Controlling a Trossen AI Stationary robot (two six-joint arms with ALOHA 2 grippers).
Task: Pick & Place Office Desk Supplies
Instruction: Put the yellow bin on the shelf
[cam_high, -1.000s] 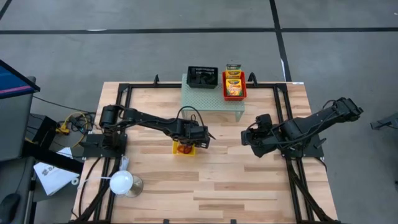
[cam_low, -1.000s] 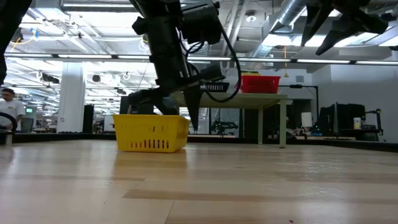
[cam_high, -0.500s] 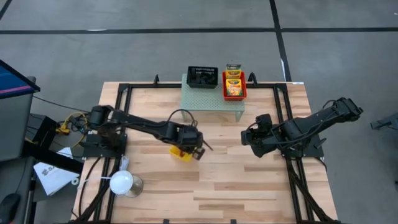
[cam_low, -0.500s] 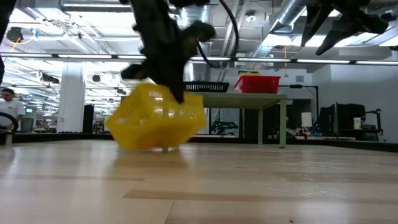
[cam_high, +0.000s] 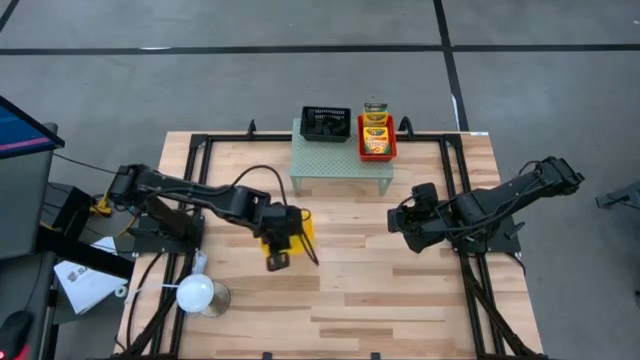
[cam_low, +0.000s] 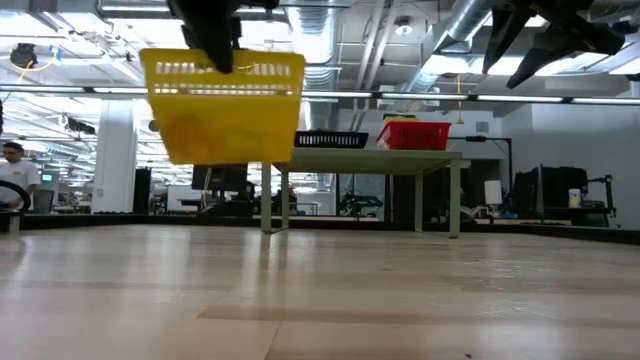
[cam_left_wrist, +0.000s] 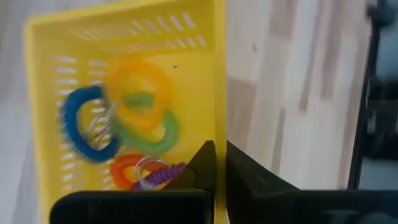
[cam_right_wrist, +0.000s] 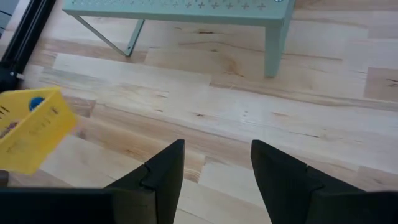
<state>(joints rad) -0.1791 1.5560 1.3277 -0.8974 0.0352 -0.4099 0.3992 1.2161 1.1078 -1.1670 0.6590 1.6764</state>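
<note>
Lifted off the table since a second ago, the yellow basket now hangs in the air, carried toward the table's left-centre; earlier it stood on the wood in front of the shelf. At far left near the front edge stands the white lamp. Next comes the left gripper, its fingers pinched tight on the basket's rim, one inside the wall and one outside. Inside the basket lie ring bands: blue, orange, green, with red and purple ones below. Further back at centre, the green shelf carries a black basket and a red basket with crayon boxes. On the right, the right gripper waits above bare wood, fingers apart and empty
</note>
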